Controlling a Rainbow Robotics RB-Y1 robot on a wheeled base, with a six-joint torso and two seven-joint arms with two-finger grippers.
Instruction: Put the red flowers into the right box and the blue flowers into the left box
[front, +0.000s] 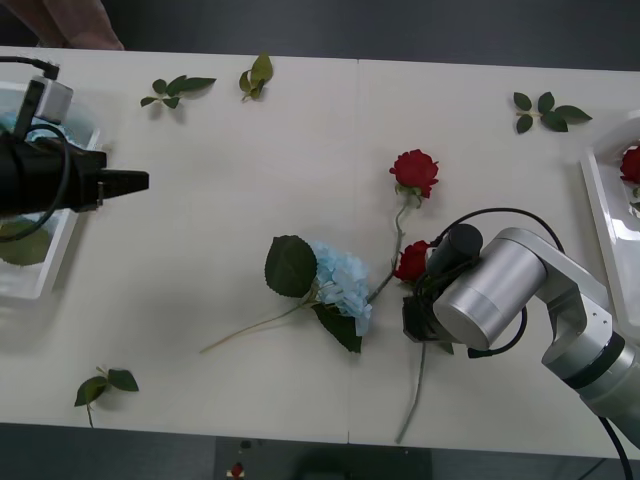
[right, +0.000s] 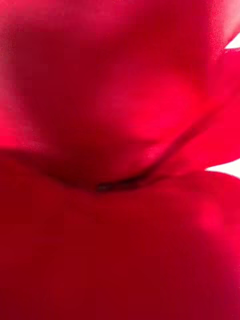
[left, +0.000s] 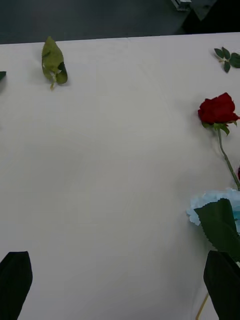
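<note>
My right gripper (front: 418, 300) is down on a red flower (front: 411, 261) near the table's middle, whose petals (right: 120, 150) press right against the right wrist camera. A second red flower (front: 414, 170) lies just beyond it, and a third (front: 631, 163) lies in the right box (front: 600, 215). One blue flower (front: 340, 282) with big dark leaves lies on the table beside the near rose. My left gripper (front: 135, 182) hovers open beside the left box (front: 45, 280), holding nothing. The left wrist view shows the far rose (left: 217, 110) and the blue flower (left: 212, 205).
Loose green leaf sprigs lie at the back left (front: 178, 90), back middle (front: 255, 77), back right (front: 547, 110) and front left (front: 103, 385). A green leaf (front: 22, 245) lies in the left box. The table's front edge runs close under the near rose's stem.
</note>
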